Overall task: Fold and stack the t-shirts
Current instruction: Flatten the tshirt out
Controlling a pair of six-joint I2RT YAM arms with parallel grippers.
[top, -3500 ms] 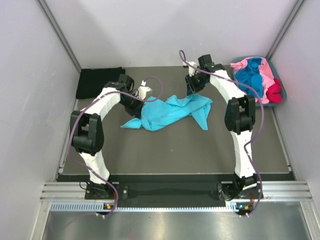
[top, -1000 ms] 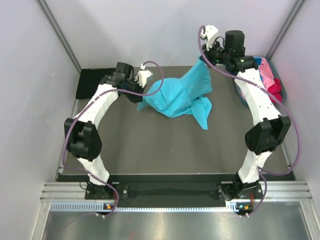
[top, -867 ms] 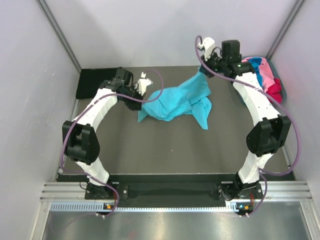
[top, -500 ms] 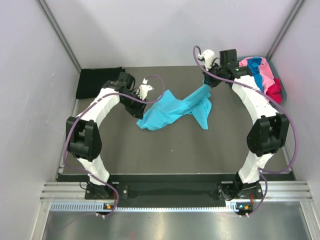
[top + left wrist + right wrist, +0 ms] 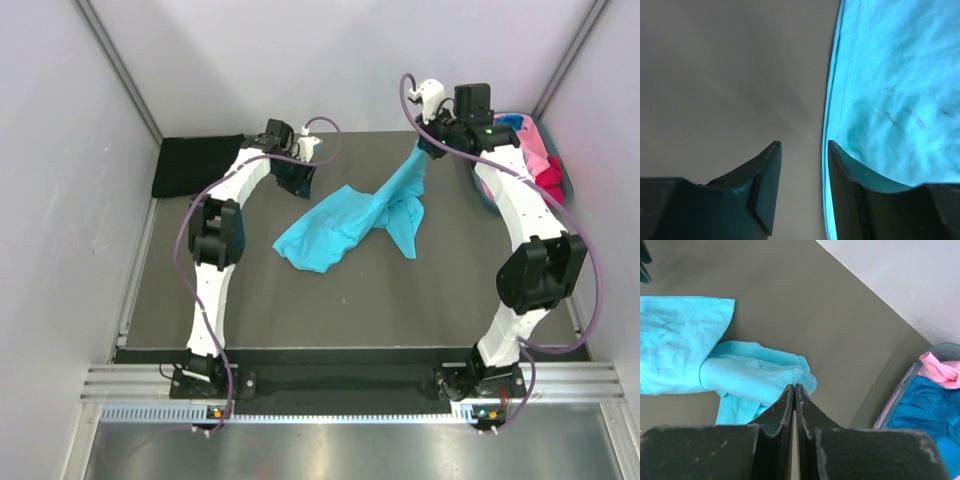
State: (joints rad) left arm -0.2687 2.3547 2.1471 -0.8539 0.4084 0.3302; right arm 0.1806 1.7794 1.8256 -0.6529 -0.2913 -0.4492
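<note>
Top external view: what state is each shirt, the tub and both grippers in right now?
turquoise t-shirt: crumpled, one end lifted off the table
black t-shirt: lying flat at the far left corner
tub: holding a heap of crumpled shirts
left gripper: jaws open, empty, beside the turquoise hem
right gripper: jaws shut on the turquoise t-shirt

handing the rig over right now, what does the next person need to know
Left claw: open and empty, right beside the edge of the turquoise t-shirt.
Right claw: shut on one end of the turquoise t-shirt and holding it up; the rest lies crumpled on the table.
Black t-shirt: lying flat in the far left corner.
Pink t-shirt, blue t-shirt and red t-shirt: heaped in the tub at far right.
Done: probably the black one, which looks folded.
Left: spread, fold and stack the turquoise one, then the three in the tub.
</note>
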